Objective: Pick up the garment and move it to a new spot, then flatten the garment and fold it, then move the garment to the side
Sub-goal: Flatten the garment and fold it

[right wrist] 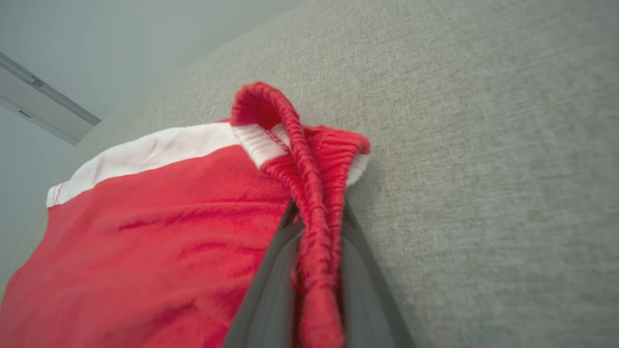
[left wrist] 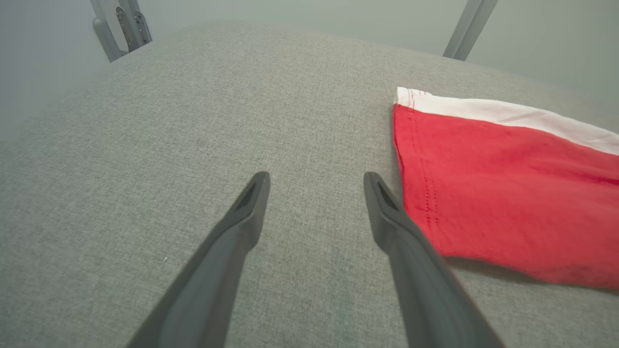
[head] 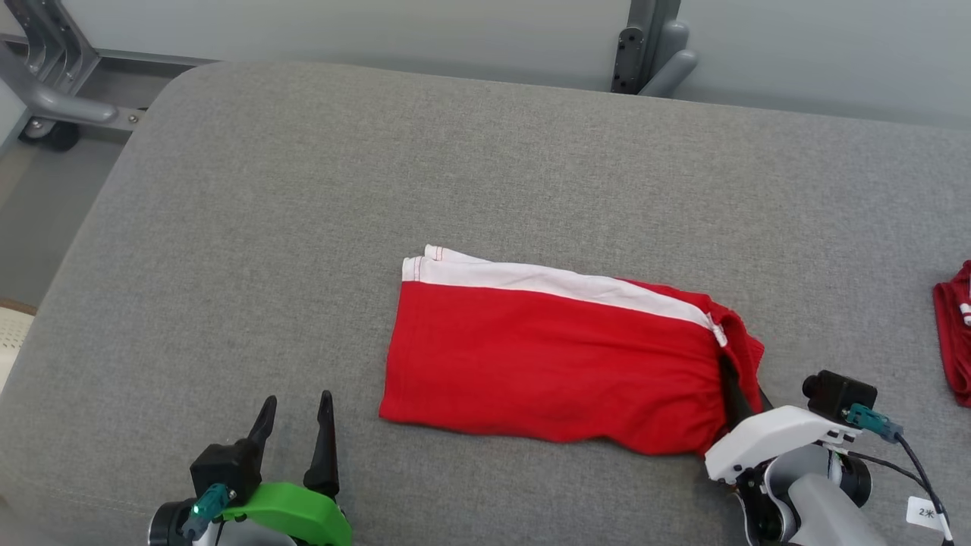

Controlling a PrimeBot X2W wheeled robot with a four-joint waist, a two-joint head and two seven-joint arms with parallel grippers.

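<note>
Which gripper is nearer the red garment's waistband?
Right. The right gripper is shut on the waistband; left gripper is open, off the garment's opposite hem end, apart from it.

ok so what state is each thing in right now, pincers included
shorts: lying flat on the grey pad, waistband end bunched up
right pincer: shut on the waistband
left pincer: open, holding nothing, apart from the shorts
red cloth: crumpled at the right edge, untouched, partly out of frame
</note>
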